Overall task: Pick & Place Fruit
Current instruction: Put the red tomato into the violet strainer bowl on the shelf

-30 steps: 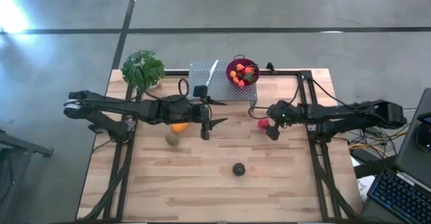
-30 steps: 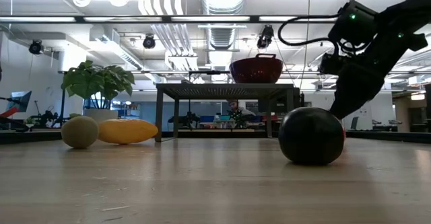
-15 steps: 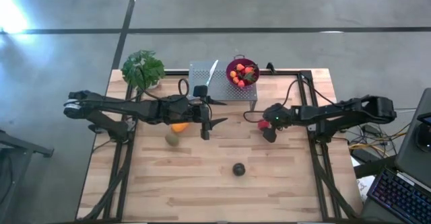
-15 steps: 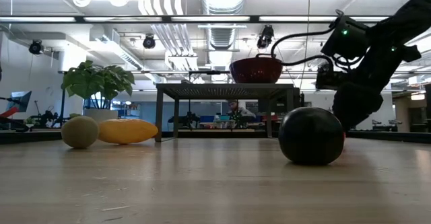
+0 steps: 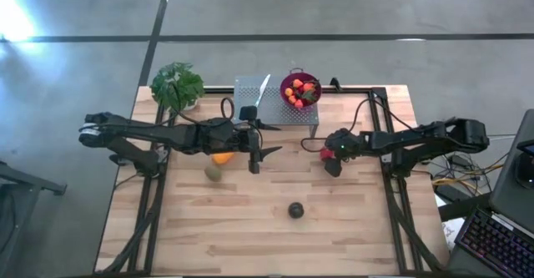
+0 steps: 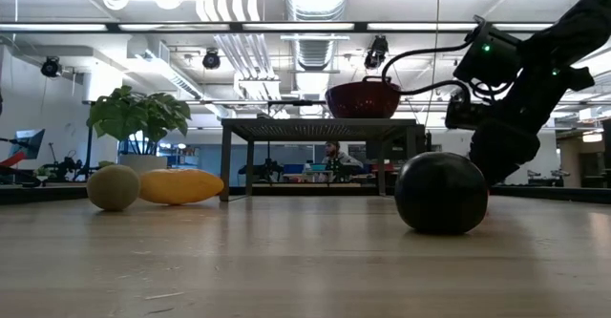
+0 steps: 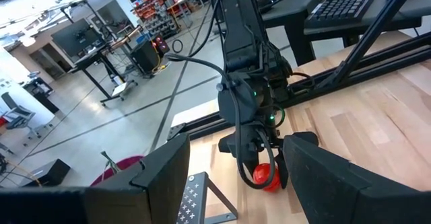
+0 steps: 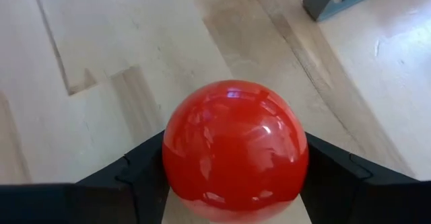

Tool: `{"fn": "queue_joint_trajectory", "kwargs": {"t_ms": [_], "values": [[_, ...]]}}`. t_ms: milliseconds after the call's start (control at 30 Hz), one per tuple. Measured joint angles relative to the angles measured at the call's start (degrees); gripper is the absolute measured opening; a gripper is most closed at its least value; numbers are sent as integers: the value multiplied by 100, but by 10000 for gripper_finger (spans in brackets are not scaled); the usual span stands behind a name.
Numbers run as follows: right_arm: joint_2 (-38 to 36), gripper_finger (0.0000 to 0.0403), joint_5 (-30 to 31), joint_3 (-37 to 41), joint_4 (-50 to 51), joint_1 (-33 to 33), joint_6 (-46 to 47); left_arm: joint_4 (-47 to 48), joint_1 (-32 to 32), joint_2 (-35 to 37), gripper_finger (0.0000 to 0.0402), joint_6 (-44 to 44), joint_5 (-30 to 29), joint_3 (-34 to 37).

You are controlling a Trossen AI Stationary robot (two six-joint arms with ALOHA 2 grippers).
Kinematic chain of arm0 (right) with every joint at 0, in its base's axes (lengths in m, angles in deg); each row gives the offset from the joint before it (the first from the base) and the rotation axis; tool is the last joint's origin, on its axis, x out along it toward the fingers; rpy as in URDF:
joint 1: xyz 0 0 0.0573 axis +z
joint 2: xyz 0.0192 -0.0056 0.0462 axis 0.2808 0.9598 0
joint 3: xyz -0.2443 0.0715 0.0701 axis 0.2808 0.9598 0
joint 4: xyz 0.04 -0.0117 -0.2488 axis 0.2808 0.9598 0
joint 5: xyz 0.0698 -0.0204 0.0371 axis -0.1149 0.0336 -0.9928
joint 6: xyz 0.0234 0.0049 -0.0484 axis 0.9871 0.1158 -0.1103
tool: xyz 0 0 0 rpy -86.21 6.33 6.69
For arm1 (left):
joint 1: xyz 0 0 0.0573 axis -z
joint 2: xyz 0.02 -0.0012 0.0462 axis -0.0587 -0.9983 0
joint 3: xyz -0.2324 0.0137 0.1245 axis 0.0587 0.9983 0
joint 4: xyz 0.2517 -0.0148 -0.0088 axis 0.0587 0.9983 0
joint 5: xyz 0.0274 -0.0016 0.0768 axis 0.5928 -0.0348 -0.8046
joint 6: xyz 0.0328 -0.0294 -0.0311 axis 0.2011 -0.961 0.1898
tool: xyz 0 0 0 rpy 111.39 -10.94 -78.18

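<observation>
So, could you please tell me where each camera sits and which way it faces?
High: above, straight down on the table; both arms show.
Low: table height, facing across; dark purple ball nearest, right arm behind it.
Left wrist: past the left gripper toward the right arm.
Right wrist: down on the red ball between its fingers.
Shared: that ball, in both wrist views.

plant (image 5: 177, 85): table's far-left corner | purple colander (image 5: 300, 89): on grey stand (image 5: 275, 111)
</observation>
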Motion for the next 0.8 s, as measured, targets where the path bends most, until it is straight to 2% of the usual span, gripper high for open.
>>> {"fn": "queue_joint_trajectory", "kwargs": {"t_ms": [233,533,800], "values": [[-21,271,1,0,-2,-1,27,2,2,0,245,-43,0,0],[-26,249,1,0,4,0,42,2,2,0,245,-64,0,0],[-95,272,-47,0,22,0,70,2,2,0,245,-64,0,0]]}}
